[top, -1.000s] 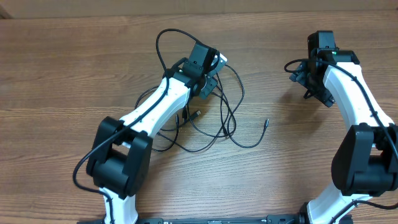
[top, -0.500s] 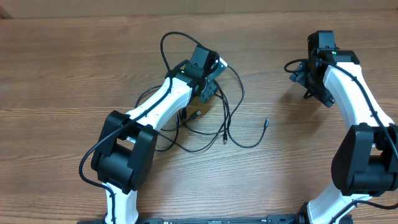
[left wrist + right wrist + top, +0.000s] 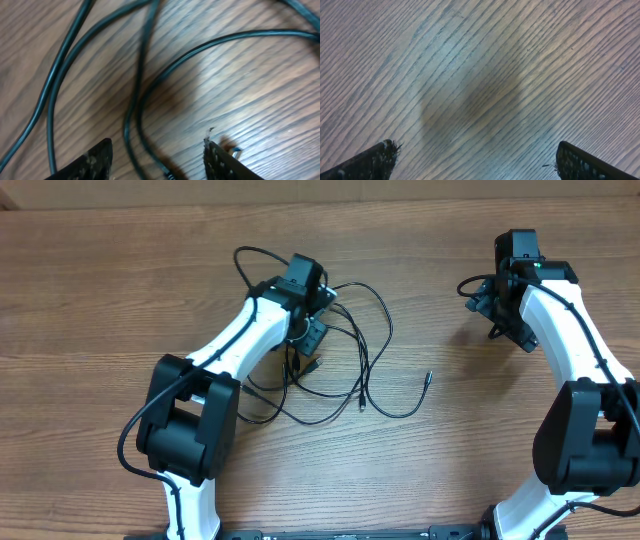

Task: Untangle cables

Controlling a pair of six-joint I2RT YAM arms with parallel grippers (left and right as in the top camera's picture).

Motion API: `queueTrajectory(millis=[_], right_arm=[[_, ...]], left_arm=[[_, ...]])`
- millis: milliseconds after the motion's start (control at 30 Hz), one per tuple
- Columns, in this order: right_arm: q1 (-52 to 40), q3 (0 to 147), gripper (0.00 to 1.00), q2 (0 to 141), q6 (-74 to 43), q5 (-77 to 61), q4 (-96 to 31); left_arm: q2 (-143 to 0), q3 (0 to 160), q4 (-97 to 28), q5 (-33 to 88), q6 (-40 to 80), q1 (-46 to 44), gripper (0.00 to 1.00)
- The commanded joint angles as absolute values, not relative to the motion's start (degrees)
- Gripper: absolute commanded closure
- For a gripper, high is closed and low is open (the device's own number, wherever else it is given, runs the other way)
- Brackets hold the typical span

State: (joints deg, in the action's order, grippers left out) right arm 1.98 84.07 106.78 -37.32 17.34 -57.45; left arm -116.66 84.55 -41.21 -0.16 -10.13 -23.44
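The cables (image 3: 372, 330) lie in a loose black tangle on the table (image 3: 100, 330), a little left of its middle. The left gripper (image 3: 314, 340) sits right over the knot, pointing down at the wood. From it, wide loops spread toward 3 o'clock. More strands trail down toward 6 o'clock, running beside the white arm. One plug (image 3: 427, 378) lies by itself on bare wood at about 4 o'clock from that gripper, at the end of a curved strand. A second plug (image 3: 360, 402) lies nearer, at about 5 o'clock.

Up close, the left gripper (image 3: 157, 160) has its jaws partly apart. Its dark fingertips (image 3: 97, 160) stand low over the wood grain. A couple of strands (image 3: 137, 105) run between them, lying flat on the table. Neither is pinched, so it has hold of nothing.

The right gripper (image 3: 490, 310) is far off at 3 o'clock from the tangle, well apart from every strand. Its own camera shows the right gripper (image 3: 475, 160) spread as wide as it goes, over bare wood with only its shadow beneath.
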Motion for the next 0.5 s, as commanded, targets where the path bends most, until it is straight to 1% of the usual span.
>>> queueTrajectory(millis=[0, 67, 100, 133, 167, 200, 233, 267, 300, 467], right_arm=[[2.0, 84.0, 0.0, 106.3, -37.7, 17.9, -57.2], [2.0, 84.0, 0.0, 106.3, -37.7, 18.0, -57.2], [2.0, 84.0, 0.0, 106.3, -37.7, 17.9, -57.2], [2.0, 84.0, 0.0, 106.3, -37.7, 17.9, -57.2], [2.0, 84.0, 0.0, 106.3, -37.7, 17.9, -57.2], [2.0, 84.0, 0.0, 106.3, -37.7, 17.9, -57.2], [2.0, 84.0, 0.0, 106.3, -37.7, 17.9, -57.2], [2.0, 84.0, 0.0, 106.3, -37.7, 17.9, -57.2], [2.0, 84.0, 0.0, 106.3, -37.7, 17.9, -57.2], [2.0, 84.0, 0.0, 106.3, -37.7, 17.9, -57.2]], left_arm=[[-116.9, 84.5, -42.2, 1.6, -5.0, -22.4, 0.43], [-116.9, 84.5, -42.4, 1.7, -4.6, -22.4, 0.44], [-116.9, 84.5, -42.3, 2.2, -4.7, -22.4, 0.42], [-116.9, 84.5, -41.9, 3.0, -4.7, -22.6, 0.37], [-116.9, 84.5, -41.5, 3.6, -4.7, -22.7, 0.35], [-116.9, 84.5, -41.1, 3.7, -4.9, -22.9, 0.36], [-116.9, 84.5, -40.4, 3.7, -6.4, -22.9, 0.48], [-116.9, 84.5, -40.1, 3.7, -8.0, -22.9, 0.57], [-116.9, 84.5, -39.7, 3.7, -9.6, -22.9, 0.61], [-117.0, 83.9, -37.7, 3.4, -15.0, -22.9, 0.59]])
